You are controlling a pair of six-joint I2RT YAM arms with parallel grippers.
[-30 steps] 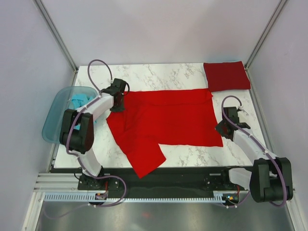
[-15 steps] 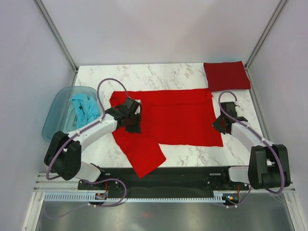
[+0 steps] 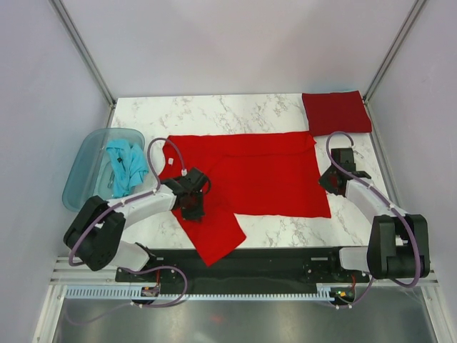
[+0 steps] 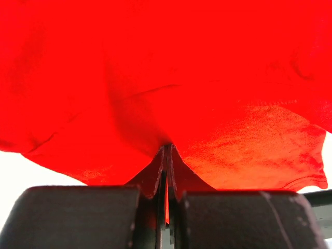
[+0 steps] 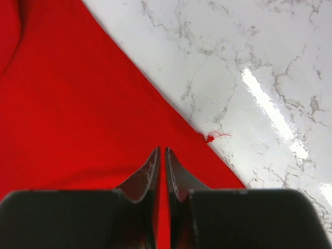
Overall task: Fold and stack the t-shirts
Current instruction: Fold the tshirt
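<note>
Left pincer (image 3: 194, 204) clamped on the bright red t-shirt (image 3: 257, 171), spread across the counter (image 3: 214, 111); right pincer (image 3: 330, 182) at its right hem, jaws nearly together, grip impossible to tell; bare marble beyond its far edge; crimson t-shirt (image 3: 335, 112) folded far right.

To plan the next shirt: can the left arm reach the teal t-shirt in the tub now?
Probably not yet: the left gripper is shut on the bright red t-shirt. Nothing covers the teal t-shirt in the tub.
</note>
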